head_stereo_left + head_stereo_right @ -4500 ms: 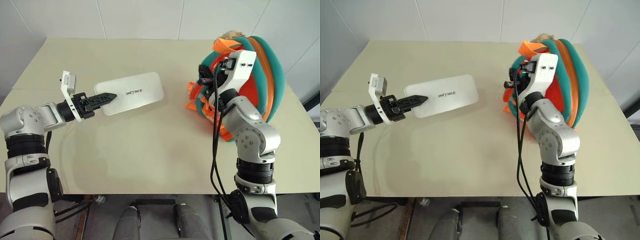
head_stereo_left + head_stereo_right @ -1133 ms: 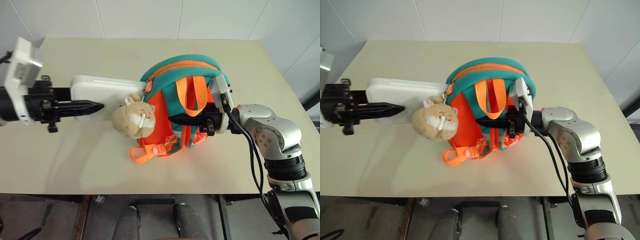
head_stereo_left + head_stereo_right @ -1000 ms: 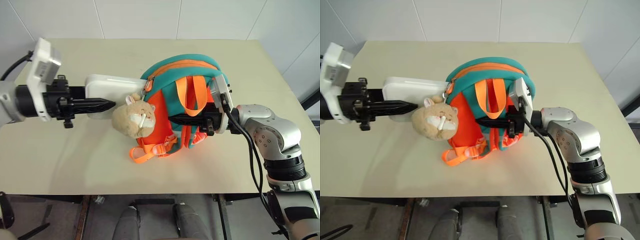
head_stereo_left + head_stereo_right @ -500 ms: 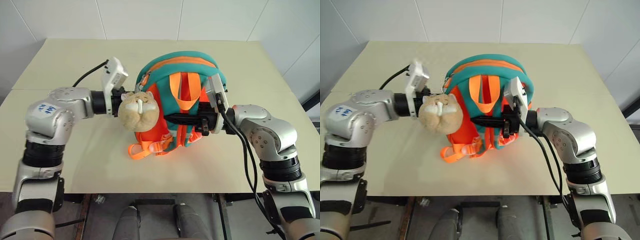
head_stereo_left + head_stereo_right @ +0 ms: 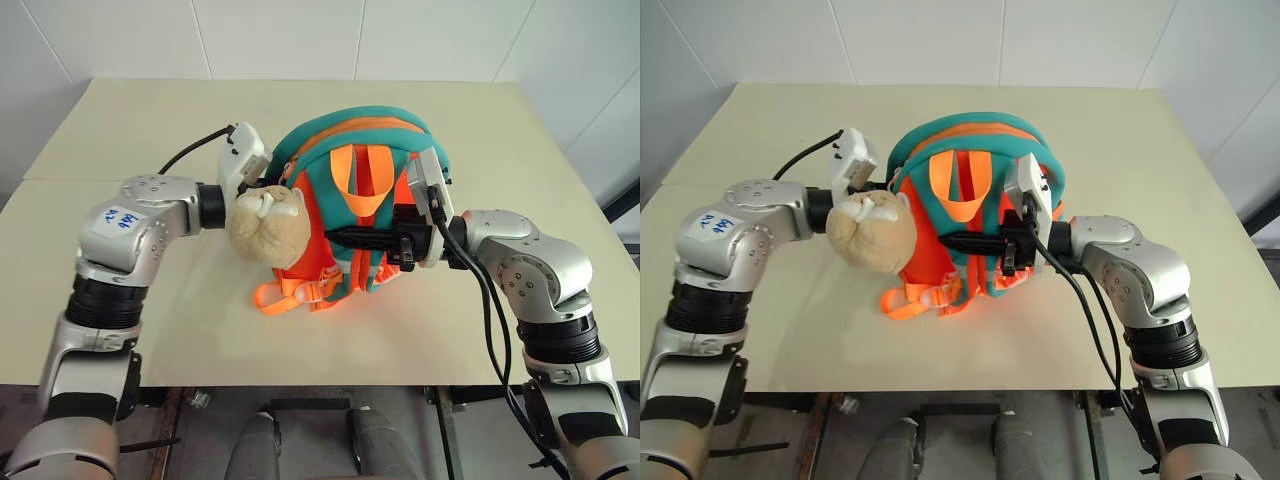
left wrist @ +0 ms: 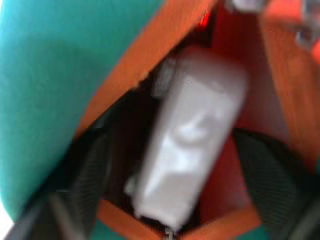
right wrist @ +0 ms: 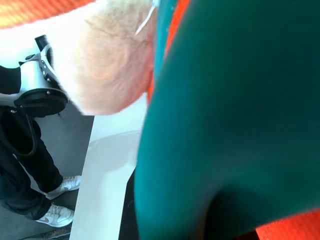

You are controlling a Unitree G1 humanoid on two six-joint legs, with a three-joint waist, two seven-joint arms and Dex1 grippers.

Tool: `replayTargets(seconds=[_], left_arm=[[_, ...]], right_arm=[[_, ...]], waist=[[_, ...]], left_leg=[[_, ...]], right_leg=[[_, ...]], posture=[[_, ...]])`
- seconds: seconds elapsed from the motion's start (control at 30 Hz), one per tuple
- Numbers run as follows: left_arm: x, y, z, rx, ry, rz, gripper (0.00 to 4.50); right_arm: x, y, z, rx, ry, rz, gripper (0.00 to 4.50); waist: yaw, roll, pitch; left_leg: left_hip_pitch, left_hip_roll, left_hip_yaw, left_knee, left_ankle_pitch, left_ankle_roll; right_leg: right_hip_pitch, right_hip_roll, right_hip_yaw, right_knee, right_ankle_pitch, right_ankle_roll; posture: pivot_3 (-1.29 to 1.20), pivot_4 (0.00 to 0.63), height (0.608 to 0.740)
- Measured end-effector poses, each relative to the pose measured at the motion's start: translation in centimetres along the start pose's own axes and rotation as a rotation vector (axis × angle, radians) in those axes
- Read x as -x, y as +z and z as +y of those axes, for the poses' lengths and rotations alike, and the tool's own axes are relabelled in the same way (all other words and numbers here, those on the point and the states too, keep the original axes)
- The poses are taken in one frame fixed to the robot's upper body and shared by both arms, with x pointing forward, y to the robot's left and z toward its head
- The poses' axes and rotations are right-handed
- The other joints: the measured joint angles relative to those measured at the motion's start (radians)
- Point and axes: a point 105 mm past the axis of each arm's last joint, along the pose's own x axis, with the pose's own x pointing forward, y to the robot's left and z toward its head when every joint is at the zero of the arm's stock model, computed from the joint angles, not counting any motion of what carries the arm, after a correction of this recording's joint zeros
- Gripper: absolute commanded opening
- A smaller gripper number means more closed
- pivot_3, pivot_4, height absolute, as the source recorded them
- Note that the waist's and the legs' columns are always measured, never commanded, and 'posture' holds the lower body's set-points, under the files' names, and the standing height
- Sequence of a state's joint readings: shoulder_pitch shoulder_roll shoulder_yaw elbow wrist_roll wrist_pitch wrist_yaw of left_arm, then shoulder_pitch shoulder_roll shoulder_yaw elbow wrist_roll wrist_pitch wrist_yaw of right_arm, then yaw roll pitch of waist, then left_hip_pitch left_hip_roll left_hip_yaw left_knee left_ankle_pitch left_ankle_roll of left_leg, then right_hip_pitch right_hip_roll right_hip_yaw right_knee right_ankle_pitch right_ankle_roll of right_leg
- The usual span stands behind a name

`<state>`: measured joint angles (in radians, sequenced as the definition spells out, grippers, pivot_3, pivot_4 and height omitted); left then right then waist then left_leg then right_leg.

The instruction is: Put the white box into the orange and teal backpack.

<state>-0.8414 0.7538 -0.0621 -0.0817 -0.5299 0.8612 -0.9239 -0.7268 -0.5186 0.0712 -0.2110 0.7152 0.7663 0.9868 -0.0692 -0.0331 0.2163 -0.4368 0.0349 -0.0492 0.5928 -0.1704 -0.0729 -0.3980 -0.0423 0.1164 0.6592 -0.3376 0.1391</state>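
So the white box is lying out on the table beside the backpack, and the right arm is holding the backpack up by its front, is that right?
Not quite. The white box is not on the table; the left wrist view shows it inside the orange and teal backpack, past the orange-trimmed opening. The rest stands: the right gripper holds the backpack at its front, beside the plush charm.

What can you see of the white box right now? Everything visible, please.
The white box is a smooth, plastic-looking case with rounded corners. It lies tilted inside the backpack, in a dark pocket framed by orange trim, with teal fabric beside it. The left gripper has its fingers either side of the box, apart from it. The near end and one long face show; no lettering is readable.
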Motion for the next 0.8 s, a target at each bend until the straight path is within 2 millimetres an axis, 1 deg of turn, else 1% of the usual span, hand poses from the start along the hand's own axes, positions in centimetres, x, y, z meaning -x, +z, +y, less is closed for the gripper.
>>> replayTargets(seconds=[0.1, 0.2, 0.3, 0.37, 0.4, 0.5, 0.6, 0.67, 0.73, 0.8], left_arm=[[3.2, -0.1, 0.2, -0.007, 0.03, 0.032, 4.48], [5.0, -1.0, 0.1, 0.034, 0.037, 0.055, 4.48], [7.3, -1.5, -0.8, 0.054, 0.034, 0.056, 4.48], [8.7, -0.9, -1.6, 0.05, 0.049, 0.028, 4.48], [9.1, -0.4, -2.3, 0.046, 0.041, 0.002, 4.48], [9.2, 0.9, -4.1, 0.027, 0.004, -0.044, 4.48], [8.3, 1.7, -5.3, 0.02, -0.016, -0.104, 4.48], [7.5, 1.8, -5.8, 0.026, -0.022, -0.142, 4.48], [6.9, 1.8, -5.8, 0.045, -0.008, -0.157, 4.48], [6.0, 1.6, -5.8, 0.052, -0.001, -0.155, 4.1]], right_arm=[[0.0, 0.0, 0.1, 0.002, 0.002, 0.0, 0.0], [-0.1, 0.1, 0.1, 0.001, 0.003, 0.001, 0.0], [-0.1, 0.1, 0.2, 0.005, 0.008, 0.003, 0.0], [0.0, 0.1, 0.2, 0.003, 0.006, 0.008, 0.0], [0.0, 0.1, 0.2, 0.001, 0.006, 0.01, 0.0], [0.0, 0.0, 0.2, -0.001, 0.007, 0.012, 0.0], [0.1, -0.1, 0.0, -0.008, 0.007, 0.013, 0.0], [0.1, -0.1, 0.0, -0.011, 0.006, 0.015, 0.0], [0.1, -0.1, -0.1, -0.012, 0.008, 0.016, 0.0], [0.1, -0.2, -0.1, -0.013, 0.011, 0.017, 0.0]], waist=[[-0.008, 0.0, 0.0], [-0.008, 0.0, 0.0], [-0.01, 0.0, 0.0], [-0.011, 0.0, 0.0], [-0.011, 0.0, 0.0], [-0.004, 0.0, 0.0], [0.0, 0.0, 0.0], [0.004, 0.0, 0.0], [0.006, 0.0, 0.0], [0.007, 0.0, 0.0]], left_leg=[[0.0, 0.0, 0.0, -0.001, 0.0, 0.0], [0.0, 0.0, 0.0, -0.001, 0.0, 0.0], [-0.001, 0.0, 0.0, -0.001, 0.0, 0.0], [-0.001, 0.0, 0.0, -0.002, 0.0, 0.001], [-0.001, 0.0, 0.0, -0.003, 0.0, 0.001], [-0.001, 0.0, 0.0, -0.002, -0.001, 0.001], [0.0, 0.0, 0.0, -0.001, -0.001, 0.001], [0.0, 0.0, 0.0, -0.001, -0.001, 0.001], [0.001, 0.0, 0.0, 0.0, -0.001, 0.001], [0.001, 0.0, 0.0, 0.0, -0.001, 0.001]], right_leg=[[0.0, 0.0, 0.0, 0.0, -0.001, -0.001], [0.0, 0.0, -0.001, -0.001, -0.001, -0.001], [0.0, -0.001, -0.001, -0.002, -0.001, -0.001], [0.0, -0.001, -0.001, -0.003, -0.001, -0.001], [0.0, -0.001, -0.001, -0.003, -0.001, -0.002], [0.0, -0.001, -0.002, -0.004, -0.001, -0.002], [0.002, -0.002, -0.002, -0.004, -0.001, -0.001], [0.002, -0.001, -0.002, -0.004, 0.0, -0.001], [0.002, -0.001, -0.001, -0.004, 0.0, -0.001], [0.002, -0.001, -0.001, -0.004, 0.0, -0.001]], posture=[[0.0, 0.15, 0.74], [0.0, 0.15, 0.74], [0.0, 0.15, 0.74], [0.0, 0.15, 0.74], [0.0, 0.15, 0.74], [0.0, 0.15, 0.74], [0.0, 0.15, 0.74], [0.0, 0.15, 0.74], [0.0, 0.15, 0.74], [0.0, 0.15, 0.74]])
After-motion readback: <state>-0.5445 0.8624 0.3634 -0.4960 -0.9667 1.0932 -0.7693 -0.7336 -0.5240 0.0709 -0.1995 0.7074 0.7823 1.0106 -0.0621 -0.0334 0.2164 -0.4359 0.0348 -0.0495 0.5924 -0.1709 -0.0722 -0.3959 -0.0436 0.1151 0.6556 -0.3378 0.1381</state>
